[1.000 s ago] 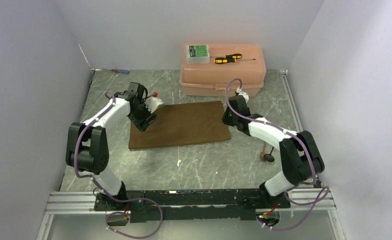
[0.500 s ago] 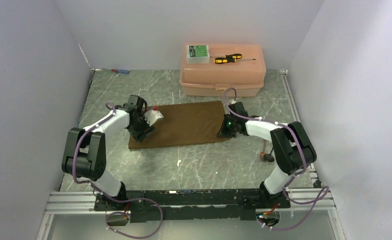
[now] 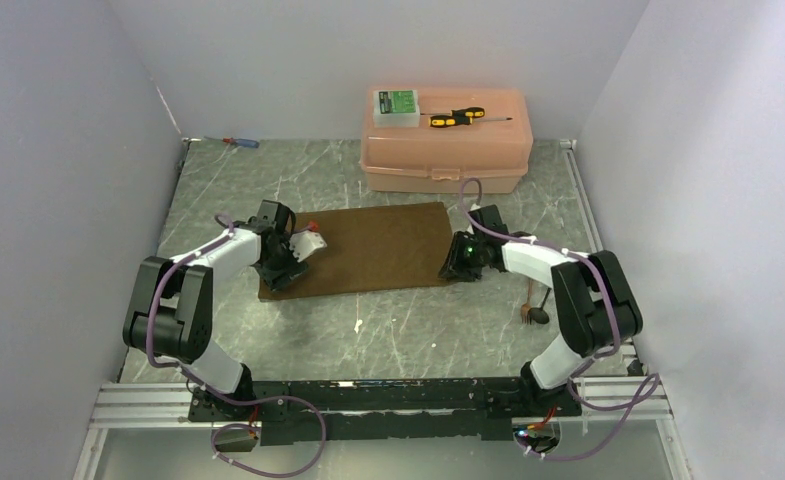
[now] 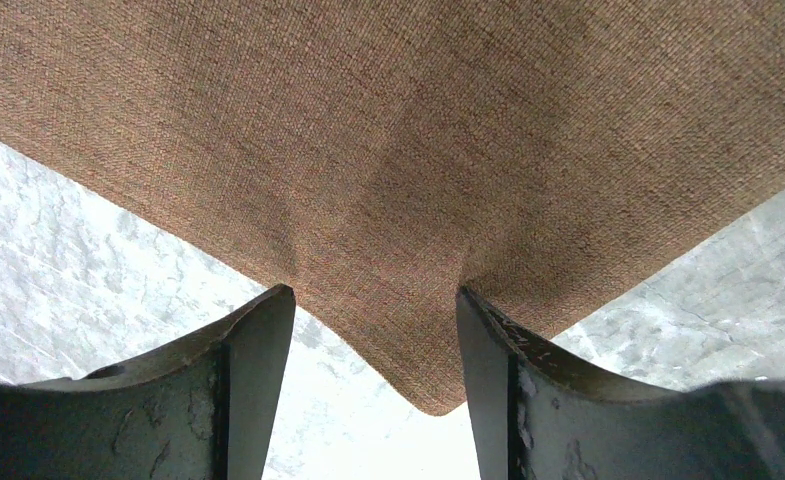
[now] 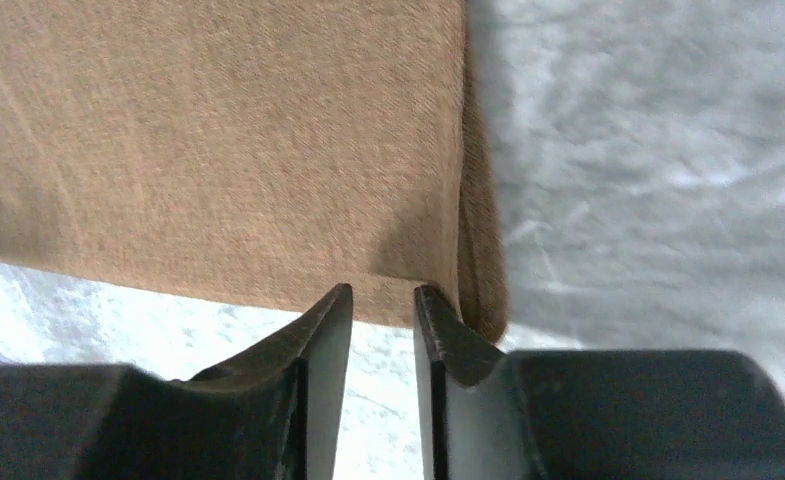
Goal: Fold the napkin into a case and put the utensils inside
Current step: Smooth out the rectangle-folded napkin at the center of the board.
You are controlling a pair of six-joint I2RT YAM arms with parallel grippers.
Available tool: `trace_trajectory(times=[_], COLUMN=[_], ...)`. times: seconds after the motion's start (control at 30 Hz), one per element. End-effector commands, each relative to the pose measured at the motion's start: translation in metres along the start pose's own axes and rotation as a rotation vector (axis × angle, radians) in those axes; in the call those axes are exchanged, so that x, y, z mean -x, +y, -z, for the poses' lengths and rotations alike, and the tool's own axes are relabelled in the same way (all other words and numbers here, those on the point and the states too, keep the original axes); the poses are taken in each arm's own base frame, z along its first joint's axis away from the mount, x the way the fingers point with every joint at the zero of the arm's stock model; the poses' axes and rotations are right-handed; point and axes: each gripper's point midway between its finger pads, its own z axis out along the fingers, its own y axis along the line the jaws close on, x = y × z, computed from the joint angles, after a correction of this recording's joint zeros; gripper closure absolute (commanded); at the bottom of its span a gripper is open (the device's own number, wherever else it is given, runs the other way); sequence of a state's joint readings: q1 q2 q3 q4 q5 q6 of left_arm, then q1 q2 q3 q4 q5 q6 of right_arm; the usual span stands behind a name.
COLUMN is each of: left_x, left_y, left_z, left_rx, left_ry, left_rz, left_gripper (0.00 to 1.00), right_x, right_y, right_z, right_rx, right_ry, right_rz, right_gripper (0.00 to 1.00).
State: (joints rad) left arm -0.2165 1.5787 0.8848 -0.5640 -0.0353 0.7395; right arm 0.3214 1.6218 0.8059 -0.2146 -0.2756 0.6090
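Note:
The brown napkin (image 3: 378,248) lies flat on the marble table as a wide rectangle. My left gripper (image 3: 286,264) is low at its near-left corner. In the left wrist view the napkin corner (image 4: 423,370) lies between the fingers of that open gripper (image 4: 372,305), and the right finger presses a dent into the cloth. My right gripper (image 3: 456,262) is at the near-right corner. In the right wrist view its jaws (image 5: 382,296) stand a narrow gap apart over the napkin's near edge (image 5: 268,200), where the cloth's right edge shows two layers. The dark utensils (image 3: 536,312) lie beside the right arm.
A pink plastic box (image 3: 446,150) stands behind the napkin, carrying a green-labelled case (image 3: 396,102) and two yellow-and-black screwdrivers (image 3: 456,118). A blue-and-red screwdriver (image 3: 238,142) lies at the back left. A small white scrap (image 3: 357,324) sits in front of the napkin.
Both grippers have come down and nearer, onto the napkin's near corners. The right jaws, shut before, have parted a little. The napkin has not visibly shifted.

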Motion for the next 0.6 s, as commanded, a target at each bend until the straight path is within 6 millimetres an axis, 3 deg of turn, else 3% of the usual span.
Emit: trace_trajectory(times=[0.0,0.17,0.43,0.57], left_x=[0.000,0.001,0.006,0.008], left_y=[0.008,0.008,0.009,0.010], left_z=[-0.005,-0.001,0.003,0.004], left_rx=[0.048,0.048,0.044,0.043], left_ry=[-0.013,-0.020,-0.034,-0.039], left_rz=[-0.002,0.009,0.021,0.023], left_gripper=[0.34,0.34,0.34,0.34], right_x=[-0.008,-0.007,-0.011,-0.006], right_y=[-0.028,-0.044,-0.055,-0.048], right_z=[0.021,0.032,0.031,0.024], right_rx=[-0.124,-0.213,-0.277,-0.237], right_ry=[0.003,-0.044,-0.033,-0.058], right_rz=[-0.009,-0.031,-0.077,-0.102], right_gripper=[0.61,0.39,0.37,0.39])
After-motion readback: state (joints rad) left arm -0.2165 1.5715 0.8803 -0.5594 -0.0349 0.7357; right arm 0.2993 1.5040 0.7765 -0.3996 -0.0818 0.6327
